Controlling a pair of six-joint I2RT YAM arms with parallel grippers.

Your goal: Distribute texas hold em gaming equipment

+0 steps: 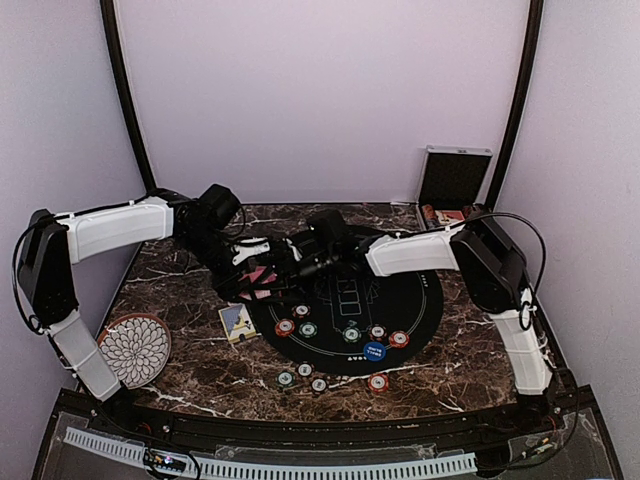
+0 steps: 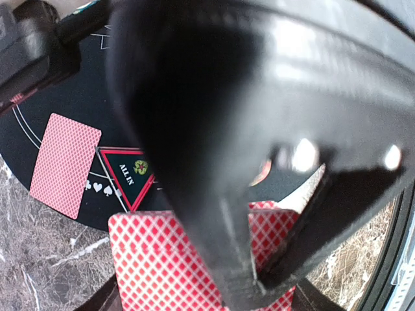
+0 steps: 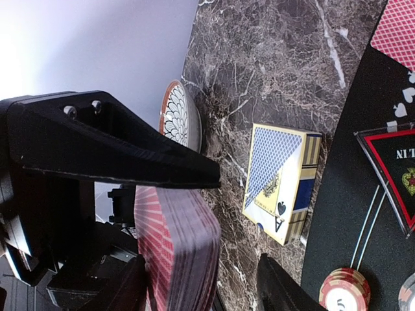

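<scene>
Left claw (image 1: 250, 272), fingers well apart, grips a thick deck of red-backed playing cards (image 3: 178, 249) by the left edge of the round black felt mat (image 1: 420, 300). Right claw (image 3: 240, 219) stands part-open astride that deck. Dark veined marble tabletop (image 1: 200, 375) lies below, pale lilac walls (image 1: 320, 100) around.

Pale lilac walls (image 1: 320, 100) around a dark brown marble tabletop (image 1: 220, 378), black corner posts (image 1: 125, 100)
</scene>
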